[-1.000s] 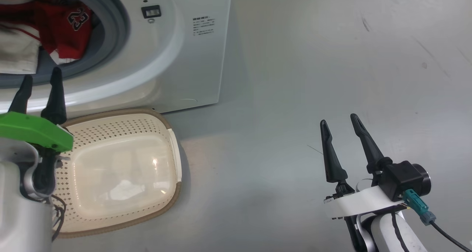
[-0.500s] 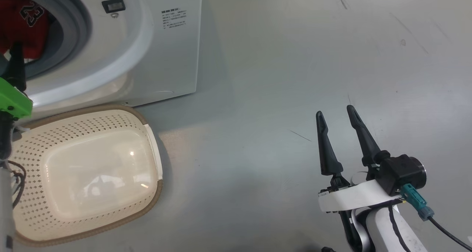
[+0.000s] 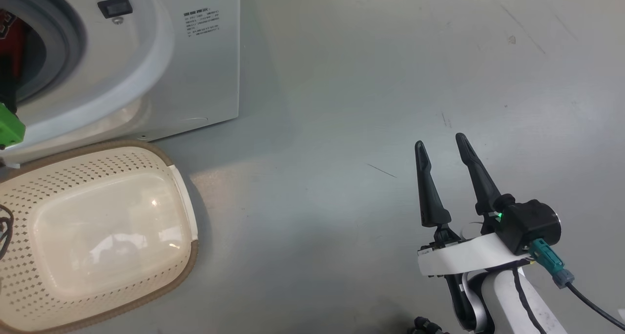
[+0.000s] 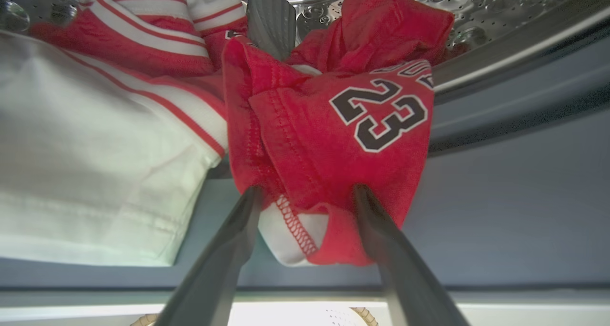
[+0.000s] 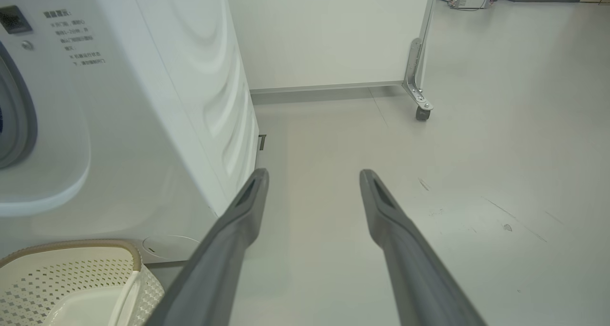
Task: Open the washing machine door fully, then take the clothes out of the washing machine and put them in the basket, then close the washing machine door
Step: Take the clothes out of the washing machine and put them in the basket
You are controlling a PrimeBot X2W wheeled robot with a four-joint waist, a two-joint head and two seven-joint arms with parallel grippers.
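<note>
The left end effector (image 4: pixel 305 190) is spread wide and holds nothing. Its fingertips (image 4: pixel 251 197) sit either side of a fold of the red number 23 jersey (image 4: pixel 333 140), which spills over the grey seal (image 4: pixel 500 173) of the washing machine (image 3: pixel 205 80) beside a white cloth with red stripes (image 4: pixel 95 126). The cream laundry basket (image 3: pixel 97 163) sits empty on the floor (image 3: pixel 342 104) just before the machine. The right end effector (image 3: pixel 439 140) hangs wide open and empty.

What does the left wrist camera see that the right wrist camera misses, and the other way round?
Left wrist view, not the right: the clothes, a red number 23 jersey and striped white cloth, in the steel drum. Right wrist view, not the left: the washing machine from outside, floor, a wheeled panel. Both: the basket rim and each arm's own open fingers.
</note>
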